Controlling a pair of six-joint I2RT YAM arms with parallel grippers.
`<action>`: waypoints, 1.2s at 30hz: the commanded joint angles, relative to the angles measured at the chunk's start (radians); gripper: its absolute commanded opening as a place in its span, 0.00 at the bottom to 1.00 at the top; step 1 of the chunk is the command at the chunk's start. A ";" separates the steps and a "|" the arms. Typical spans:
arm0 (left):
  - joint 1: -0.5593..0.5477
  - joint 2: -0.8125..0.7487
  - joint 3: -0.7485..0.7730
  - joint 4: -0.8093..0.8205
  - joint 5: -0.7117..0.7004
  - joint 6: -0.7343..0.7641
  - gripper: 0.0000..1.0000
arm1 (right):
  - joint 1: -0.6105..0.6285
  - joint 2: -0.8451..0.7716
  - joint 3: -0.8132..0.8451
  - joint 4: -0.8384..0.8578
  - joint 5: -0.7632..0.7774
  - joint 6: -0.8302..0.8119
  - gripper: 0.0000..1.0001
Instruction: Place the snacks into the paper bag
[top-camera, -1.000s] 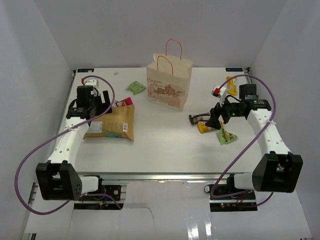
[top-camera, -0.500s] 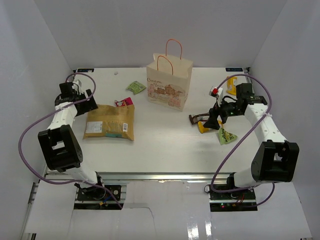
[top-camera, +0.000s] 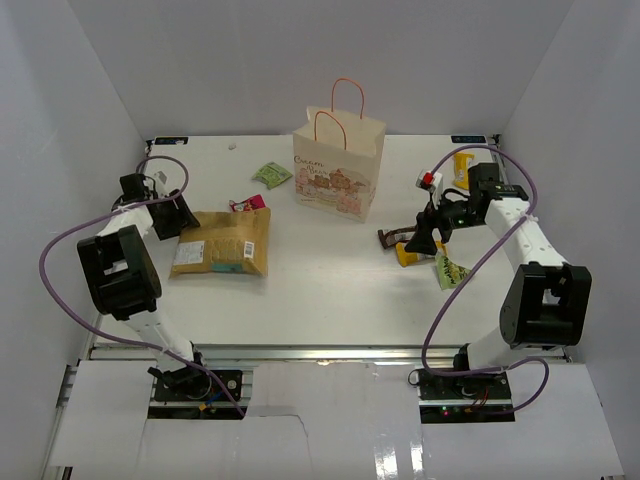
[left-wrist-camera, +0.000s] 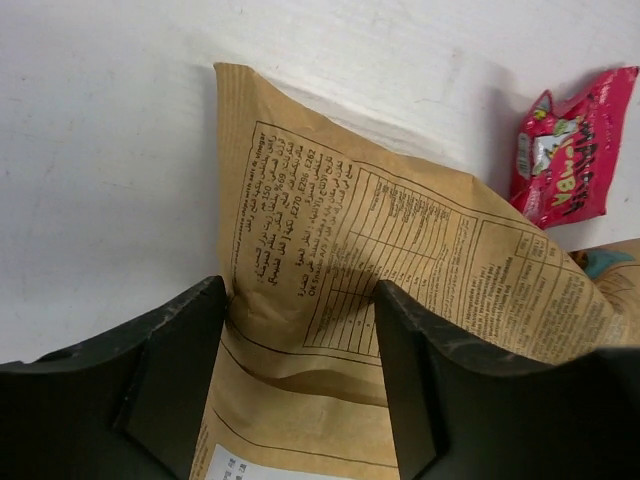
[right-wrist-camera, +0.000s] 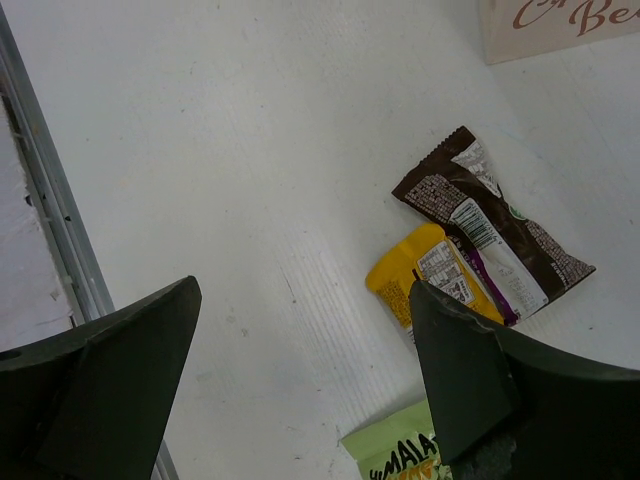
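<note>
The creased tan bag (left-wrist-camera: 330, 260), printed with brown tables, is straddled by half-open left fingers (left-wrist-camera: 170, 370); right fingers (right-wrist-camera: 470, 380) are spread, empty.

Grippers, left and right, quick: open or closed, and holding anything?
Left gripper: open, fingers either side of the large tan-yellow snack bag at its end.
Right gripper: open, holding nothing, over the white table.

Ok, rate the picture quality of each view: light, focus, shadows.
Top external: even, bright light, only soft shadows beside the paper bag. Left wrist: print on the tan bag is crisp, the dark left fingers in front lack detail. Right wrist: brown wrapper sharp, right fingers dark and soft.
</note>
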 joint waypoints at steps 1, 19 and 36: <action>0.014 0.018 0.002 0.007 0.052 -0.010 0.67 | 0.000 0.012 0.052 -0.018 -0.050 -0.012 0.90; 0.003 -0.314 -0.145 0.311 0.426 -0.114 0.00 | 0.061 -0.103 0.124 -0.257 -0.254 -0.356 0.92; -0.363 -0.640 -0.274 0.481 0.491 -0.155 0.00 | 0.676 -0.001 0.389 0.383 0.442 0.758 0.96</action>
